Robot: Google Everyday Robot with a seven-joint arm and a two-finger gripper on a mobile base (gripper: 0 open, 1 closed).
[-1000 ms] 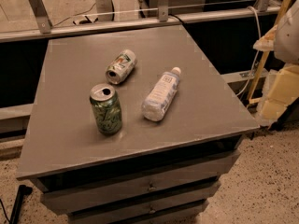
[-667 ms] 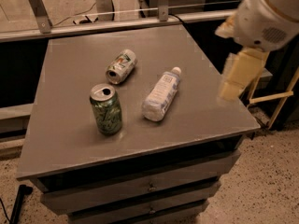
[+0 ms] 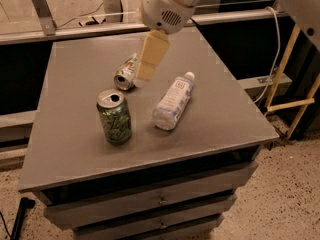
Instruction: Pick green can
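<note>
Hovering claw (image 3: 145, 74) beyond upright green can (image 3: 115, 118)

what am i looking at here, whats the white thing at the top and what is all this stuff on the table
The white thing is a robot arm. It reaches in from the top right. The cream part hanging from it is its gripper, the tool it grasps things with. There is only one view, and it looks down at a grey table with drawers below. Where the camera sits is not known.

Three things lie on the table. A green can stands upright near the front left. A pale can lies on its side further back. A clear bottle with a white cap lies to the right.

The gripper hangs above the table, next to the pale can in the picture. Nothing visible is held, and the green can stands untouched.
</note>
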